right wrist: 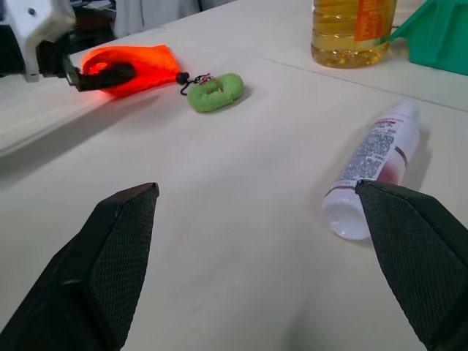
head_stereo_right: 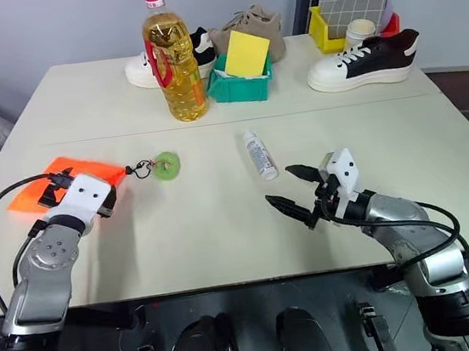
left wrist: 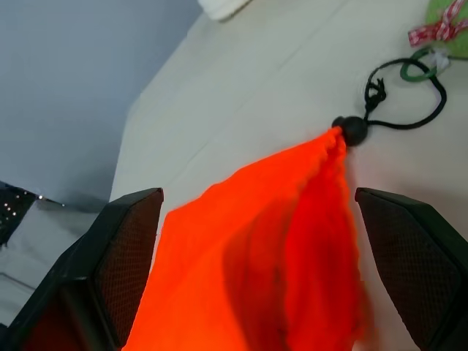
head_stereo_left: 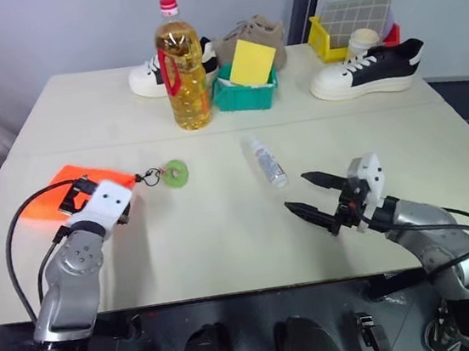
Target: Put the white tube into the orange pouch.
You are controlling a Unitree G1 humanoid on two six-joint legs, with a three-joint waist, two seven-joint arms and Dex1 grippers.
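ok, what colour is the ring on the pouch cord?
Green. The ring lies on the table beside the orange pouch; clearest in the right eye view.

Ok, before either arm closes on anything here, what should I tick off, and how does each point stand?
1. White tube free to grab: ok, it lies flat on the table, nothing touching it.
2. Right gripper ready: ok, fingers open, the tube beyond them, not between.
3. Left gripper ready: ok, fingers open on either side of the orange pouch, not closed on it.
4. Pouch mouth open: cannot tell; the cord end looks gathered.
5. Cord and green ring out of the way: ok, they lie beside the pouch.
6. Oil bottle clear of the tube: ok, it stands further back.
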